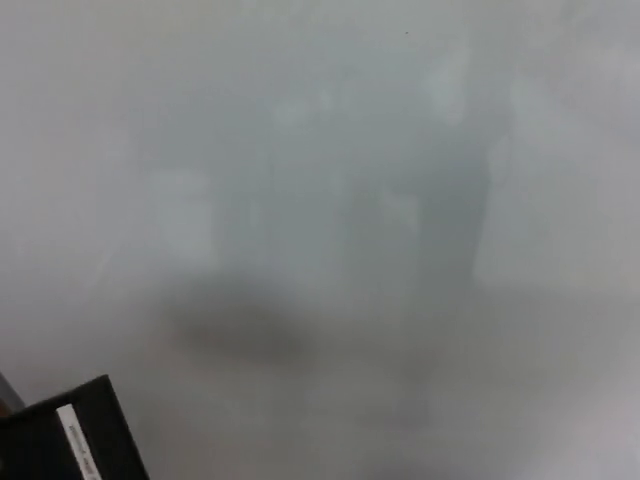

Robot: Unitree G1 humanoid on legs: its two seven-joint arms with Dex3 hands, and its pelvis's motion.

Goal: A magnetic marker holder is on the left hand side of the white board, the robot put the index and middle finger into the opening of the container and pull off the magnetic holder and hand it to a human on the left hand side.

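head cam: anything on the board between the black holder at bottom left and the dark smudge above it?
Nothing. In the head view, only bare whiteboard separates the black holder from the dark blurry patch, likely a shadow or reflection. No hand shows.

Black marker holder (pixel 70 435) against whiteboard (pixel 350 200)

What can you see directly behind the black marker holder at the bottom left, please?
Behind the black marker holder is only the plain whiteboard, with a blurred dark shadow right of and above the holder. The board it covers, its opening and any hand on it do not show.
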